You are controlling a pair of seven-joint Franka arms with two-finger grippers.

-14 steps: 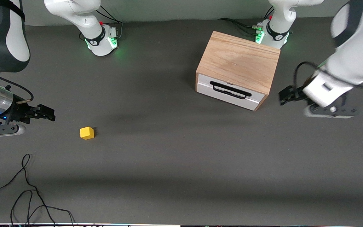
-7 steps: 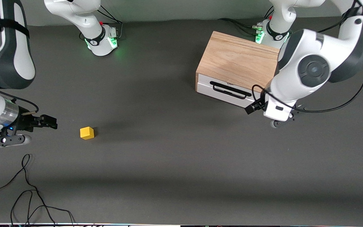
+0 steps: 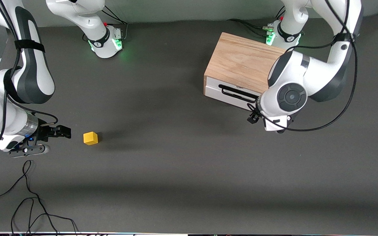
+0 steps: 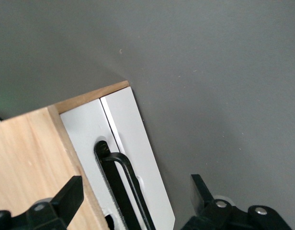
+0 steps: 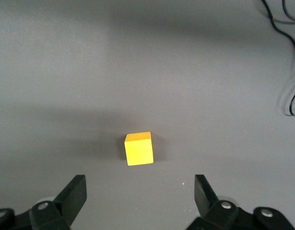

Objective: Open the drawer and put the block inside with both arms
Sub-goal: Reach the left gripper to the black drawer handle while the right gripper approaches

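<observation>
The light wooden cabinet (image 3: 244,60) stands near the left arm's base. Its white drawer (image 3: 223,95) with the black bar handle (image 3: 236,93) looks shut. My left gripper (image 3: 252,116) hangs in front of the drawer at the handle's end, mostly hidden under its wrist. In the left wrist view it (image 4: 136,191) is open, with the handle (image 4: 122,184) and drawer front (image 4: 138,143) between its fingers. The yellow block (image 3: 90,138) lies on the table toward the right arm's end. My right gripper (image 3: 65,131) is open, still high above the table. The right wrist view shows the block (image 5: 138,148) ahead of the open gripper (image 5: 138,189).
Loose black cables (image 3: 28,196) lie on the table nearer to the front camera than the right gripper, and they also show in the right wrist view (image 5: 289,52). The arm bases (image 3: 105,42) (image 3: 282,36) stand along the back edge.
The left arm has swung in from the table's end to the drawer front, its gripper now at the handle. The right gripper has moved closer to the block.
</observation>
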